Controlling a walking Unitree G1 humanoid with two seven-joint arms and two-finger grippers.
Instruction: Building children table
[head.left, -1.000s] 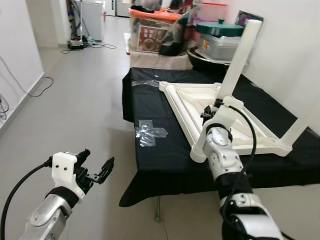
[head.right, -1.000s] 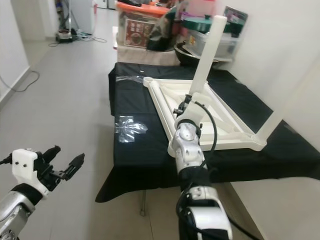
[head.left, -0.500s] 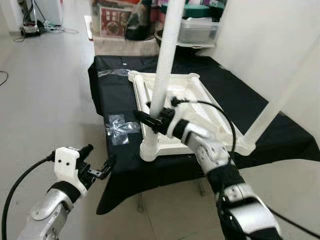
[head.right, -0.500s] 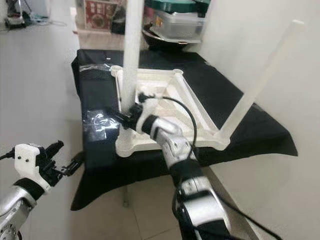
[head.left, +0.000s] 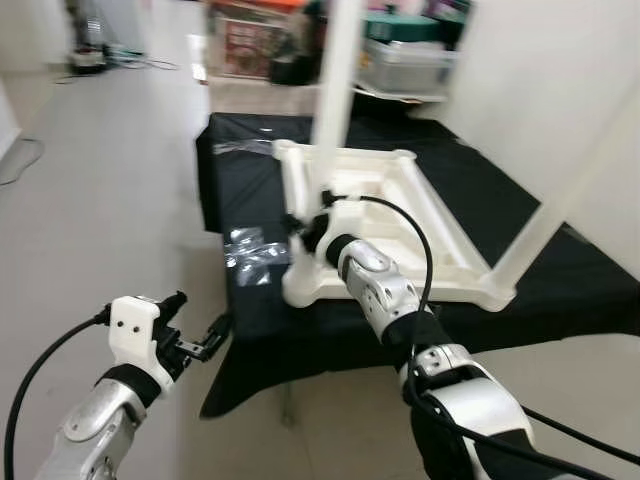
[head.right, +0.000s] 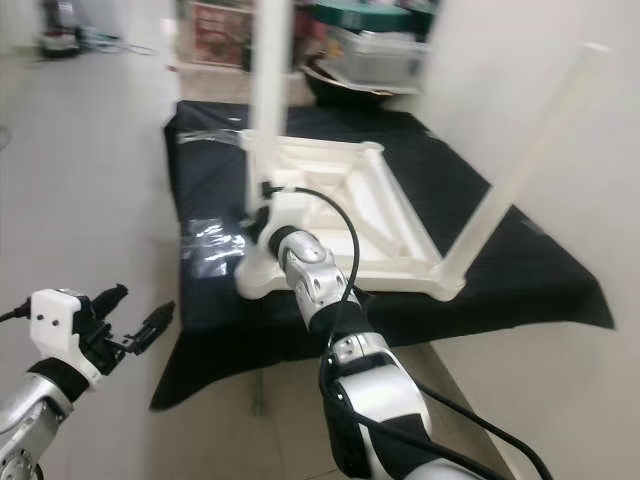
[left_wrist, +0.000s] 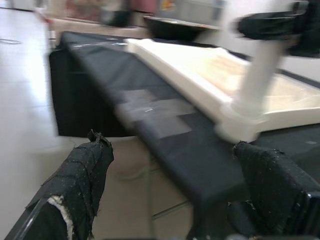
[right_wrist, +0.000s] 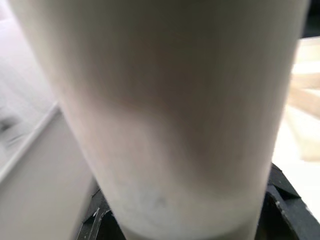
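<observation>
The white children's table lies upside down on the black-draped tabletop. The right claw is clamped around the near leg just above its base. The left claw hovers open over the floor beside the tabletop, holding nothing.

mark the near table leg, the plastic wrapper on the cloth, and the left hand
near table leg (head.left: 335, 90), left eye view, mid shaft of the upright leg.
plastic wrapper (head.left: 250, 248), left eye view, middle of the crumpled film.
left hand (head.left: 200, 325), left eye view, midway between its fingertips.
</observation>
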